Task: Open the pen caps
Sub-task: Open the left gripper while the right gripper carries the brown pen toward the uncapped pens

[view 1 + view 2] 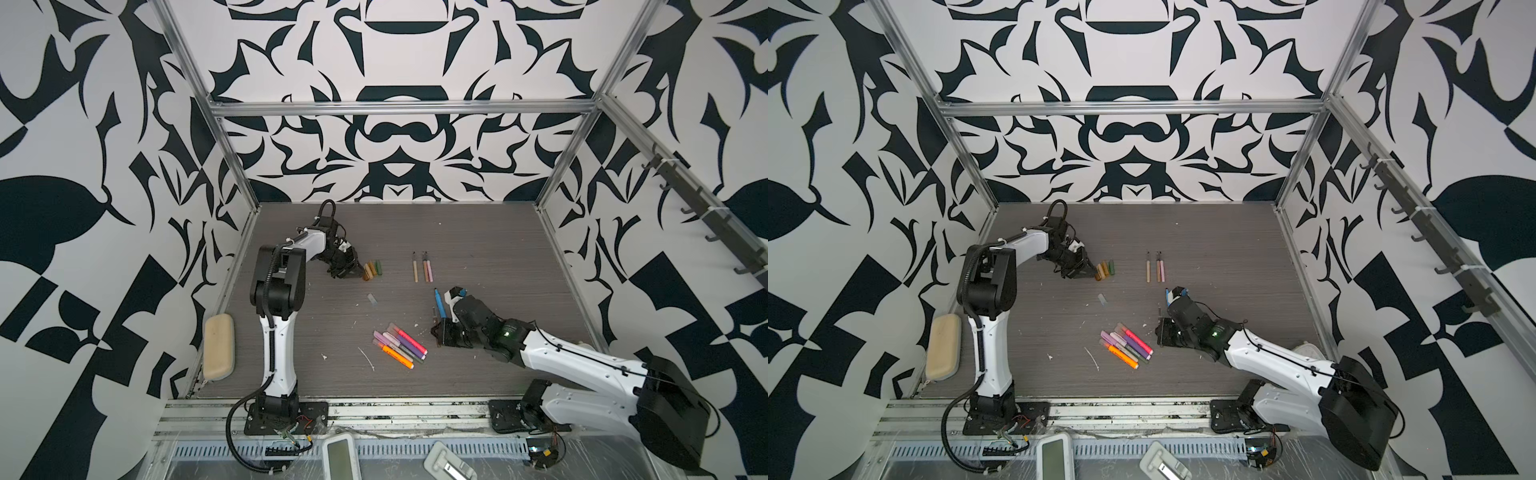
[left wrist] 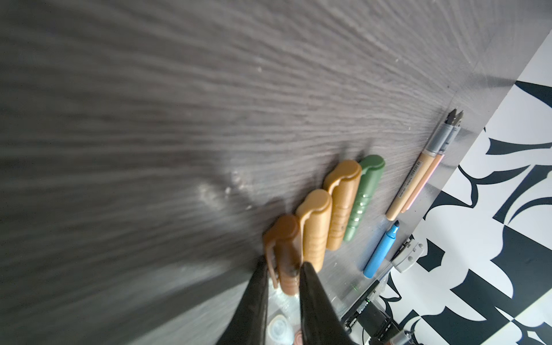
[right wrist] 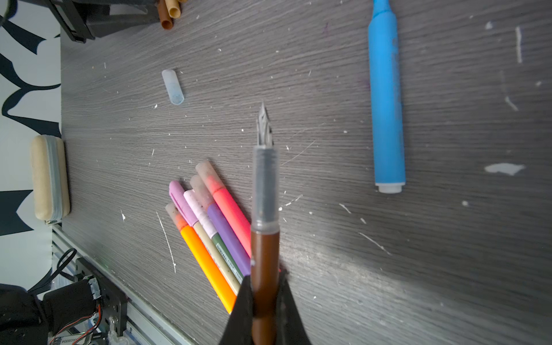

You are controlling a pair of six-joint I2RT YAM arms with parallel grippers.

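My left gripper is shut on a brown pen cap, low at the table beside two gold caps and a green cap; in both top views this row of caps lies just right of the left gripper. My right gripper is shut on an uncapped brown pen whose nib points out over the table. In a top view the right gripper hangs right of a bundle of capped pens.
An uncapped blue pen lies by the right gripper. Three slim uncapped pens lie further back. A translucent loose cap sits mid-table. A beige pencil case rests at the left edge.
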